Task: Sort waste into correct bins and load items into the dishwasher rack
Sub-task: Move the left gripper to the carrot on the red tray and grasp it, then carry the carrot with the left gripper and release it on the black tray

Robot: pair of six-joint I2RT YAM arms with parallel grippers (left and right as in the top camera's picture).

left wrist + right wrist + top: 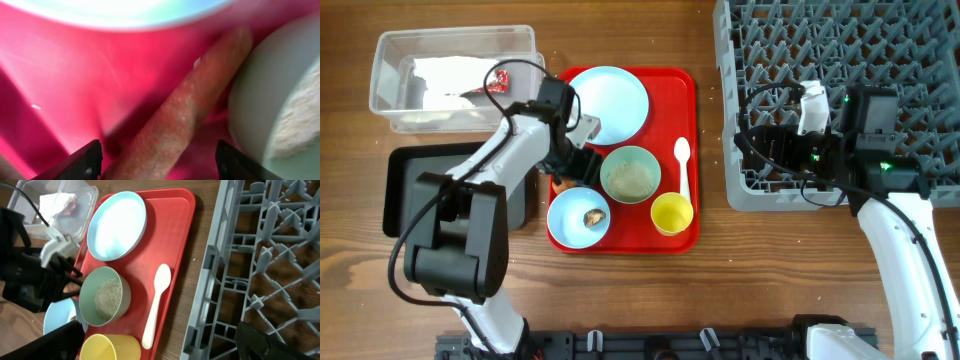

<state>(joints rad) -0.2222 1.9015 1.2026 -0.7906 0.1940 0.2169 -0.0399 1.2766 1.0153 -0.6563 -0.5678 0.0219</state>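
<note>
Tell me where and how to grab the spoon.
Best grip the spoon mid-handle, coming straight down and closing across its narrow width. It lies flat on the tray, with bare tray on both sides there, clear of the green bowl.

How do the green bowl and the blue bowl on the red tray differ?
The mint green bowl holds white rice grains; the light blue bowl holds a small brown lump. The mint green bowl sits mid-tray, the light blue bowl at a corner. Both stand upright on the red tray.
</note>
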